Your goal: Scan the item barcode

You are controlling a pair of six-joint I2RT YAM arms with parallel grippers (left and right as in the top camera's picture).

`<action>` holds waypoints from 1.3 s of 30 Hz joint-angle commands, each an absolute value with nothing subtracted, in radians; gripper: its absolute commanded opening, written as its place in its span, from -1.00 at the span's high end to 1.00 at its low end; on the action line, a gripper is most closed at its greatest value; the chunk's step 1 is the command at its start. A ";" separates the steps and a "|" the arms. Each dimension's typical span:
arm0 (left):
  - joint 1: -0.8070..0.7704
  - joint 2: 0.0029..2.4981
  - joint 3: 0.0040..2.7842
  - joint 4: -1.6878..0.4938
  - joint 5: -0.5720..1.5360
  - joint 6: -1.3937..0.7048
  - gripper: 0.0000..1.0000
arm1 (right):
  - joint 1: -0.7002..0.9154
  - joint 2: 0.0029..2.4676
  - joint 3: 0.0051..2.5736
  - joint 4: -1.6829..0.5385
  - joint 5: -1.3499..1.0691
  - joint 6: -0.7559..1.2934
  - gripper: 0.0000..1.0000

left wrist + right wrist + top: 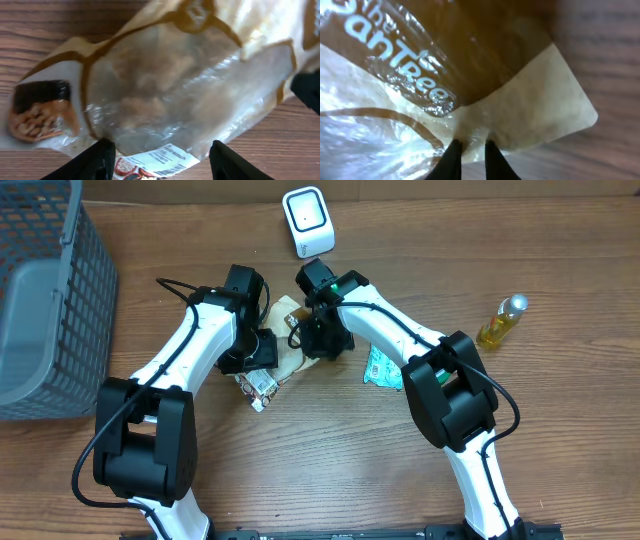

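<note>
Left end effector (161,161) open, fingers (95,162) astride the barcode label (156,164) edge of the clear snack bag (185,75). Bag on the wooden desk (300,470) between both arms. Right end effector (471,151) pinched shut on the bag's sealed corner. Behind, near the far edge, white barcode scanner (307,222); farther right, green packet (383,368) beside the right arm and yellow bottle (503,320).

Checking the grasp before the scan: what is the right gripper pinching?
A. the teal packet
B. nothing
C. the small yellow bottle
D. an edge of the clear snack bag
D: in the right wrist view the right gripper has its fingers drawn close together on the pale edge of the clear snack bag.
</note>
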State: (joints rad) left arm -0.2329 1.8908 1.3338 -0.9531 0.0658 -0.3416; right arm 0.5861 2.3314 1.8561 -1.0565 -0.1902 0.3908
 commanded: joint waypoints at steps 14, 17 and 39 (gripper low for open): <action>-0.220 1.887 1.354 -0.931 0.127 -0.364 -0.26 | 0.566 2.319 1.974 -0.924 -0.171 0.392 0.75; -0.220 1.887 1.354 -0.931 0.127 -0.364 -0.25 | 0.567 2.320 1.893 -0.823 -0.167 0.393 0.76; -0.206 1.887 1.387 -0.928 0.089 -0.387 -0.22 | 0.567 2.278 1.845 -1.242 -0.181 0.388 0.57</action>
State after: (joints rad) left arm -0.2234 1.8908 1.3373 -0.9188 0.0704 -0.3836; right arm 0.5655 2.2715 1.7557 -1.1954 -0.2043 0.3885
